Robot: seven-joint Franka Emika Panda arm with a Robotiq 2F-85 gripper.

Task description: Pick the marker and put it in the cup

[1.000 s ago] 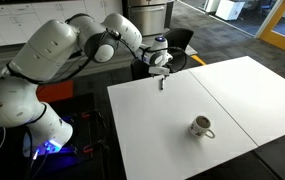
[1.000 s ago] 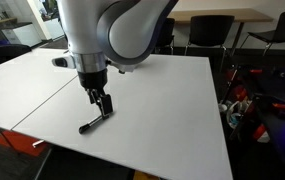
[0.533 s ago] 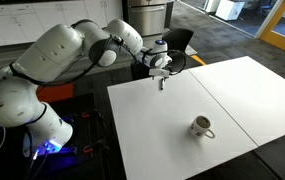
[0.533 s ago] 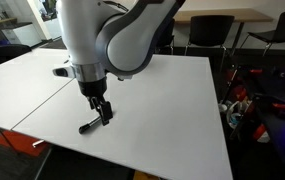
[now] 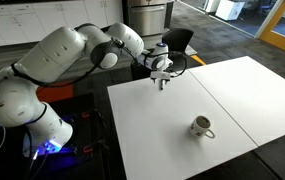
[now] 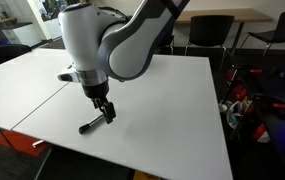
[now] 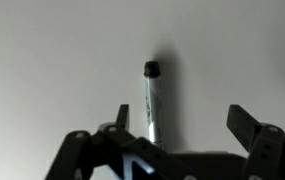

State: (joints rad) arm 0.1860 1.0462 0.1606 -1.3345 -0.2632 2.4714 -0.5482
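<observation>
The marker [image 7: 151,102] is a thin whitish-grey stick with a black cap lying flat on the white table; it also shows in an exterior view [image 6: 90,125] near the table's edge. My gripper [image 7: 182,122] is open and hangs low right over it, with the marker lying between the fingers, close to one fingertip. The gripper shows in both exterior views [image 5: 161,81] [image 6: 105,112]. The cup [image 5: 201,126], a whitish-grey mug with a loop handle, stands upright on the table well away from the gripper.
The white table [image 5: 212,95] is made of two tops with a seam. Black chairs [image 5: 178,44] stand behind it. Cables and gear lie on the floor beside the table [image 6: 244,108].
The gripper has come down slightly toward the marker and shifted a little. The marker and the cup have not moved.
</observation>
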